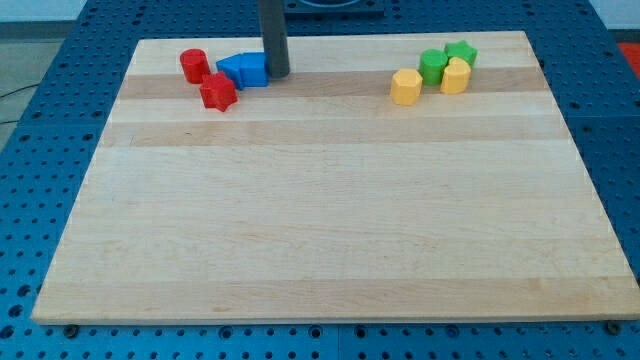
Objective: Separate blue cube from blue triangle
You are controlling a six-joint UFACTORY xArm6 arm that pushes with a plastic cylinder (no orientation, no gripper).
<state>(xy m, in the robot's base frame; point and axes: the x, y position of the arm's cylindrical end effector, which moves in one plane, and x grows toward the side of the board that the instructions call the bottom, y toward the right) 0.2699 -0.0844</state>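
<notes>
A blue cube (254,70) and a blue triangle (229,70) sit pressed together near the view's top left of the wooden board (330,220), the triangle on the cube's left. My tip (277,74) is down on the board right against the cube's right side. The dark rod rises out of the top of the view.
A red cylinder (194,65) stands just left of the blue triangle and a red star (218,92) just below it. At the top right are a yellow hexagon (405,86), a green cylinder (433,66), a green star (461,52) and a yellow block (455,76).
</notes>
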